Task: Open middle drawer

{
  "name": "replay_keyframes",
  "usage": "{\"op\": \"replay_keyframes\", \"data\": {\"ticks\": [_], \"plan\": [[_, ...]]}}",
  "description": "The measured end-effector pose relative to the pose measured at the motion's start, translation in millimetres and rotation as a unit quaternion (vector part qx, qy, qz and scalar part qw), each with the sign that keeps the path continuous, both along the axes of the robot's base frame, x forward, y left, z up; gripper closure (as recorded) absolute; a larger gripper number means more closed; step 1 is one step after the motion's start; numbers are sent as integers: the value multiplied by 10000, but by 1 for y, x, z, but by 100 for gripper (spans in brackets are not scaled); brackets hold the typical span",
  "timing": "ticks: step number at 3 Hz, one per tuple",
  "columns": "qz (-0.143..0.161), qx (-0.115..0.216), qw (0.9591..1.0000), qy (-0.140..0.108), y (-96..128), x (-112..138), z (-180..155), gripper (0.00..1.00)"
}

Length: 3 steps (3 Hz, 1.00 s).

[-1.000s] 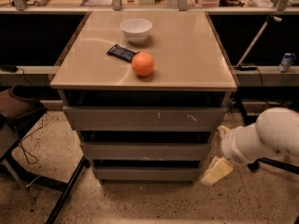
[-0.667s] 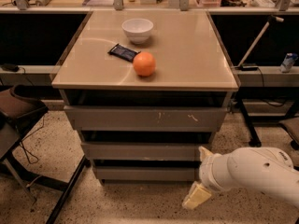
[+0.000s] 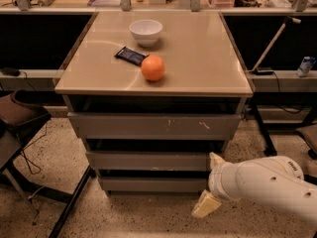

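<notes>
The bench (image 3: pixel 208 78) is the biggest thing here. Its tan top lies directly above the middle drawer (image 3: pixel 148 160), which is the second of three grey fronts stacked under that top. The drawer looks shut: its plain front stands about flush with its neighbours and none of its tray shows, so the opening has not visibly begun.

The white arm (image 3: pixel 267 185) reaches in from the right of the middle drawer, low, at about drawer height. I read this as lining up on the front's right end, since a handleless front has to be caught by an edge. The scratched top front (image 3: pixel 153 125) sits just above the middle drawer and the narrow bottom front (image 3: pixel 151 184) just below it. The gripper (image 3: pixel 210 182) hangs just off the middle drawer's right end and slightly below it.

On the bench top, well above the middle drawer and clear of any pulling path, stand a white bowl (image 3: pixel 145 31), an orange (image 3: pixel 152 68) and a dark packet (image 3: pixel 130 55).

The fingers (image 3: pixel 215 159) are spread wide and hold nothing. One cream pad is at the middle drawer's right end, though I cannot tell whether it touches. The other hangs well below the middle drawer.
</notes>
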<state>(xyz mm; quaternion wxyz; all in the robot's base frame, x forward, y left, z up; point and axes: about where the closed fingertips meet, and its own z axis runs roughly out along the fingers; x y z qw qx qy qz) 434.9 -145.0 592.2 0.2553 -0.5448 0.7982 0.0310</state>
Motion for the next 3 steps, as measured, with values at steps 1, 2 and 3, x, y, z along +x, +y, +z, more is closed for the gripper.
{"op": "replay_keyframes", "data": {"ticks": [1, 2, 3], "plan": [[-26, -551, 9949, -848, -23, 22, 7, 0], [-75, -517, 9959, -742, -26, 20, -5, 0], [-108, -341, 9980, -521, -22, 29, -45, 0]]}}
